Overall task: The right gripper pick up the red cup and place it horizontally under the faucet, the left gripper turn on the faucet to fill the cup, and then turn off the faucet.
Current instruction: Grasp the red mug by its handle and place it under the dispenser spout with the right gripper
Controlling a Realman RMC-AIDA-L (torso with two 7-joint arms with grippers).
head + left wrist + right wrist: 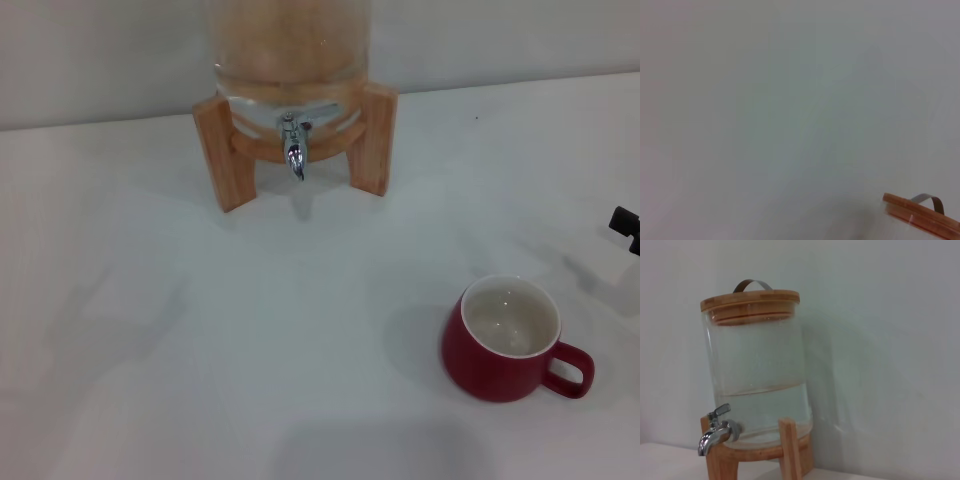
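Start from the right gripper [626, 228], of which only a small black tip shows at the right edge of the head view; you cannot tell whether its fingers are apart or together. It sits apart from the squat dark-red ceramic cup [505, 340], beyond it and to its right, with bare white tabletop [150, 330] between them. The cup stands upright, mouth up, white interior visible, with its red loop handle pointing toward the right edge of the table. The step in hand appears to be the approach to the cup, so bring the claw in from the handle side and close on the wall or rim, not on the loop alone, since a rounded glazed body will likely slip. The small chrome faucet [294, 150] projects from the glass jar [757, 375] on its wooden stand [225, 160], well apart from the cup toward the far left. Its spout hangs low over the table, so plan 1 low, level carry. The left gripper is not in view.
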